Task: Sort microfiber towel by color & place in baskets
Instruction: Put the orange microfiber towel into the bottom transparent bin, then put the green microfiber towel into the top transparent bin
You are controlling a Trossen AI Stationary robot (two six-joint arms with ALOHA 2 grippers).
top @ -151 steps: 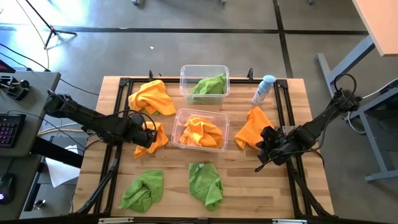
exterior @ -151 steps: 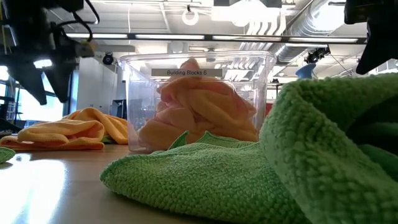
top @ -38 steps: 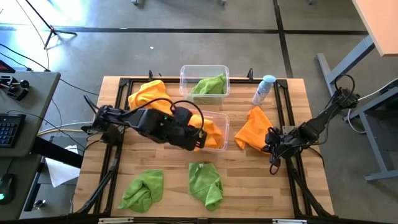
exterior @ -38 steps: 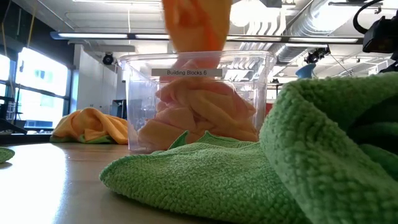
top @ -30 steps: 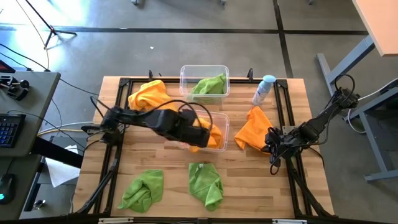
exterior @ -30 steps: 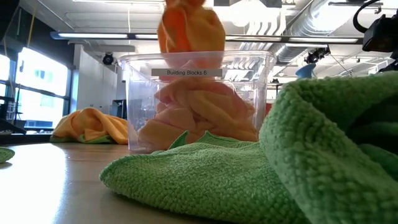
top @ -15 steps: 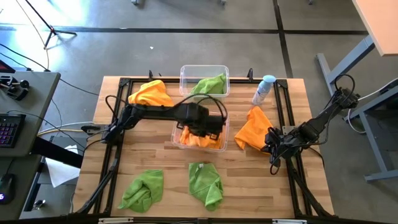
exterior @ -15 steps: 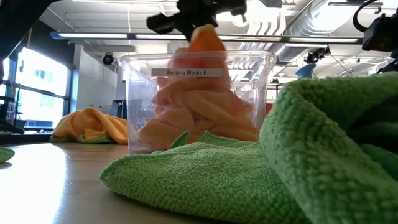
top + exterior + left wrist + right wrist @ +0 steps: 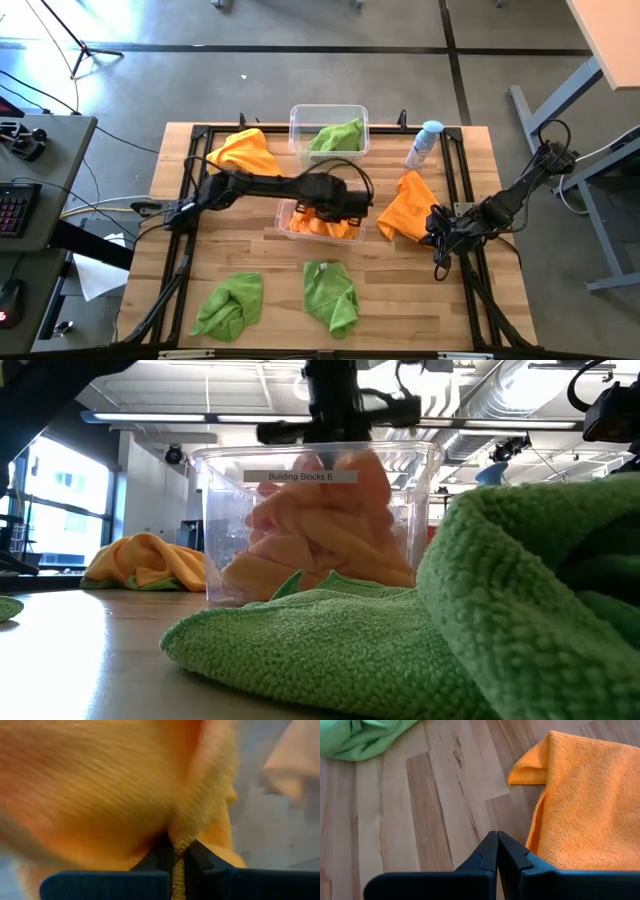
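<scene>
My left gripper [image 9: 346, 203] stands over the near see-through basket [image 9: 287, 222], which holds orange towels [image 9: 320, 535], and is shut on an orange towel [image 9: 110, 785]. The far basket [image 9: 298, 118] holds a green towel [image 9: 338, 136]. On the table lie one orange towel [image 9: 243, 150] at the far left, another [image 9: 405, 205] at the right, and two green towels [image 9: 228, 305] [image 9: 330, 295] near the front. My right gripper [image 9: 496, 840] is shut on nothing, just beside the right orange towel [image 9: 585, 805]. My left gripper pinches a bunched fold of the orange towel [image 9: 177, 840] between its two fingers. It comes from above, pointing down into the basket's mouth [image 9: 335, 448]. The towel hangs below the fingers inside the basket, and its lower part rests among the orange towels there.
A pale spray bottle [image 9: 424, 143] stands at the far right, beside the far basket. Black frame rails [image 9: 190, 180] run along the table's left and right sides. Bare wood [image 9: 420, 290] shows at the near right. A green towel [image 9: 480, 610] fills the low view's foreground.
My left gripper has carried the orange towel toward the table's right edge, over the near basket, and then down. The towel hung above the rim before and now sits inside the basket with the other orange ones. The gripper stays shut on it.
</scene>
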